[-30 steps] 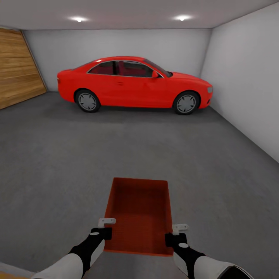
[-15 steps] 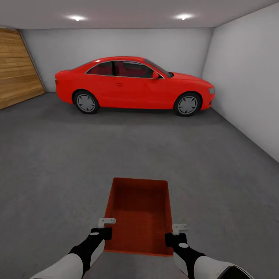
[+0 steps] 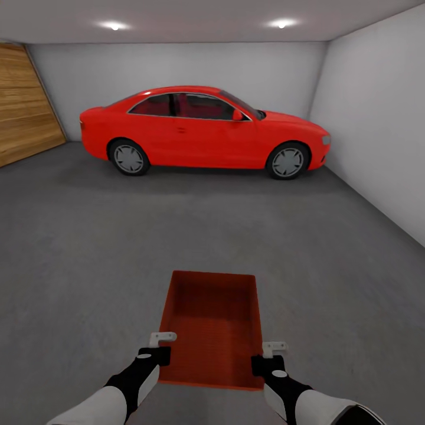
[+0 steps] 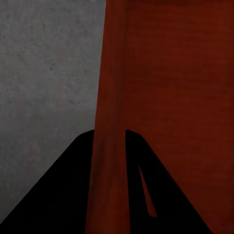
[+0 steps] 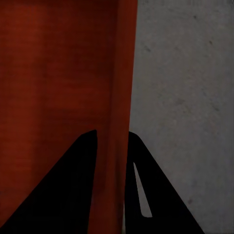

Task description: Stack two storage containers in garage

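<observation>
A storage container (image 3: 211, 327) sits between the left gripper (image 3: 158, 348) and right gripper (image 3: 267, 356), above the garage floor (image 3: 88, 248). Well beyond, a car (image 3: 203, 131) stands before the back wall (image 3: 177, 65), a wooden panel (image 3: 26, 106) to the left.

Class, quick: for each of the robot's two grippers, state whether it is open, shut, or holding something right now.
Left gripper: shut on the left wall of the storage container.
Right gripper: shut on the same container's right wall.
</observation>
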You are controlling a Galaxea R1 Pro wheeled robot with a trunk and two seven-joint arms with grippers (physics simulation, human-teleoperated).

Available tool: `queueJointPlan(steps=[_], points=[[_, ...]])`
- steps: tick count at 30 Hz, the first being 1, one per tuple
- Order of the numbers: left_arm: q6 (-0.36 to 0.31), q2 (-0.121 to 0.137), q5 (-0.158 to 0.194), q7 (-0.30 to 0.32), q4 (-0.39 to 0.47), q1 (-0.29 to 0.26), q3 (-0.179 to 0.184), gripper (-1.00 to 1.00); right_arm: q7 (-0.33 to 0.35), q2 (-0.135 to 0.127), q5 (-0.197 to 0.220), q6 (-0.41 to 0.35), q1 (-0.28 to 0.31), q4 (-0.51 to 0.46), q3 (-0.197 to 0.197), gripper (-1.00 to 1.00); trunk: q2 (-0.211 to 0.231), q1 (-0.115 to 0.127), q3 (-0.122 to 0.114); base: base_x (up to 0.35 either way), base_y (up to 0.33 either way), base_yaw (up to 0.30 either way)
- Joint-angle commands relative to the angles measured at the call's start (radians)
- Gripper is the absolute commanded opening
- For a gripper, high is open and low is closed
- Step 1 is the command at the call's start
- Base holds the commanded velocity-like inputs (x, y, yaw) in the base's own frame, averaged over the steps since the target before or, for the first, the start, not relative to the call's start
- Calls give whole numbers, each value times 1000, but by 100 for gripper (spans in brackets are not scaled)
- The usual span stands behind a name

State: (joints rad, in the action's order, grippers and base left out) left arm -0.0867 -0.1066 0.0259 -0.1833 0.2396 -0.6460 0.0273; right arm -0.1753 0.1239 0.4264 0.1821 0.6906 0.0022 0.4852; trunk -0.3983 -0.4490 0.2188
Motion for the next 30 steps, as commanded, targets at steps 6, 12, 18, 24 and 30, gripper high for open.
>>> queueJointPlan(steps=[6, 12, 18, 24, 30], points=[[-10, 1, 9, -8, -2, 0, 6, -100, -69, -29, 9, 43, 1, -1, 9, -100, -2, -1, 2, 322, 0, 0], [-10, 1, 9, -8, -2, 0, 6, -100, -69, -30, 9, 43, 1, -1, 9, -100, -2, -1, 2, 322, 0, 0], [-10, 1, 9, -8, -2, 0, 6, -100, -70, -29, 9, 43, 2, -1, 9, -100, -2, -1, 2, 322, 0, -54], [-10, 1, 9, -8, -2, 0, 6, -100, -70, -29, 9, 43, 1, -1, 9, -100, -2, -1, 2, 322, 0, -262], [-10, 1, 9, -8, -2, 0, 6, -100, -70, -29, 9, 43, 1, -1, 9, -100, -2, -1, 2, 322, 0, -285]])
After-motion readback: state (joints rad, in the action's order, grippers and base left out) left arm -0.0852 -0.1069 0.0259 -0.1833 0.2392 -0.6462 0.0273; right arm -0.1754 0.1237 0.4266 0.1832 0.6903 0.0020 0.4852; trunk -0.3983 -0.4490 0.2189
